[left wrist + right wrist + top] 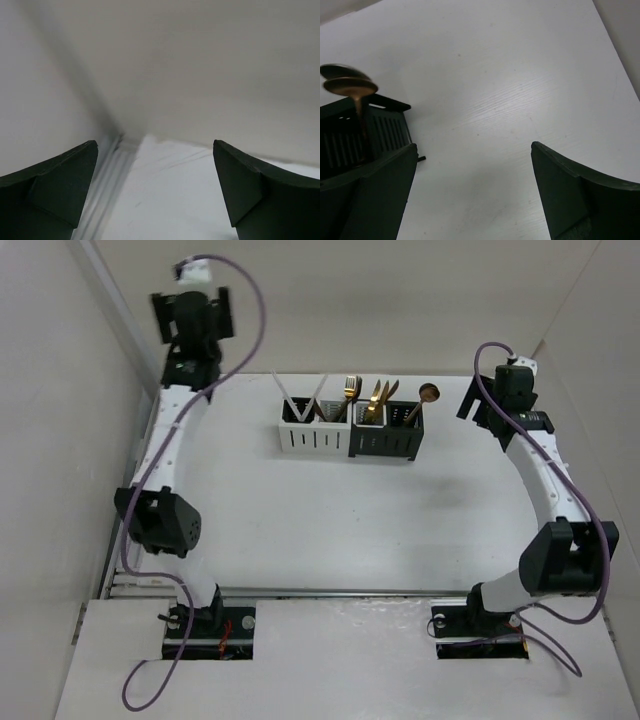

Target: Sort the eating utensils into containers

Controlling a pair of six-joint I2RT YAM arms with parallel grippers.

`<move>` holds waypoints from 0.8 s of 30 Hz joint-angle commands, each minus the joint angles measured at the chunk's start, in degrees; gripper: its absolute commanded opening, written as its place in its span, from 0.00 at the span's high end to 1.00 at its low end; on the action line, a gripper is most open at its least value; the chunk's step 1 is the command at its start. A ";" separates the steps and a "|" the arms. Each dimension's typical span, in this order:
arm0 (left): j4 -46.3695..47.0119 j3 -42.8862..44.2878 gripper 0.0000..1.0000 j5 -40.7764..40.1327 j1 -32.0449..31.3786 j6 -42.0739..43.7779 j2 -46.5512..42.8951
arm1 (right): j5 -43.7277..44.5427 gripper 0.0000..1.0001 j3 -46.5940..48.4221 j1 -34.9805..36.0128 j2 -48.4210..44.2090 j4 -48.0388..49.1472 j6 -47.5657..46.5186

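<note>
Left pincer [155, 146]: fingers stood wide apart, with nothing between them and nothing touched. It was raised near the far left corner of the counter [300, 530] and faced the seam where the walls [200, 60] met. The containers [350, 435] lay well apart from it, off to its right at the far middle of the counter.

Right pincer [473, 146]: fingers also wide apart, empty, hanging over bare counter. In the wrist view the end black caddy [375, 127] sat just beside the finger on the left of the picture. A copper spoon [349, 86] stood in it, bowl up.

Overhead view: the containers formed one joined row, white caddies on the left and black on the right. White sticks [290, 395] leaned out of the leftmost white one. A gold fork [350, 388] stood at the middle of the row. Gold-toned pieces [380, 395] stood in the first black caddy, type not clear. The copper spoon stood at the right end, nearest the right pincer.
</note>
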 commanded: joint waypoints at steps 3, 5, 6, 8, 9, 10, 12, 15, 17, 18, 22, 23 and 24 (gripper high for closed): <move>-15.50 -21.16 0.01 -5.42 17.42 -9.73 -9.94 | -1.71 0.01 4.11 -3.04 1.02 3.77 2.31; -13.66 -28.23 0.01 -4.01 20.35 -9.21 -13.98 | -1.71 0.01 4.11 -3.57 1.72 4.30 2.83; -11.65 -31.22 0.01 -4.00 22.28 -8.08 -17.74 | -1.71 0.01 4.90 -3.57 2.68 4.30 2.84; -11.10 -37.74 0.01 -2.95 23.87 -8.07 -20.41 | -1.71 0.01 6.30 -3.57 3.56 2.46 2.84; -11.10 -39.06 0.01 -2.95 24.66 -8.07 -22.25 | -1.01 0.01 6.31 -3.57 4.09 2.45 2.84; -11.10 -40.21 0.01 -2.34 26.06 -9.11 -22.96 | -1.00 0.01 6.31 -3.57 4.10 1.93 2.84; -11.63 -42.93 0.01 -1.46 27.22 -10.43 -24.10 | -1.00 0.01 6.84 -3.57 3.49 2.45 2.84; -11.63 -45.14 0.01 -0.92 27.84 -13.07 -25.78 | -0.39 0.01 5.79 -3.57 2.69 3.68 2.84; -11.63 -45.84 0.01 0.65 27.84 -14.12 -27.01 | -0.39 0.01 5.78 -3.57 2.08 3.68 2.22; -11.63 -45.84 0.01 1.44 27.84 -14.65 -27.01 | -0.39 0.01 5.78 -3.57 1.55 3.68 2.22; -12.16 -46.46 0.01 1.45 27.84 -15.18 -27.54 | -0.39 0.01 5.78 -3.57 1.55 3.68 1.70; -12.16 -46.46 0.01 1.45 27.84 -15.18 -28.15 | -0.39 0.01 5.78 -3.57 1.03 4.21 1.70; -12.16 -46.98 0.01 1.97 27.84 -15.18 -28.15 | -0.39 0.01 5.18 -3.57 1.02 4.21 1.70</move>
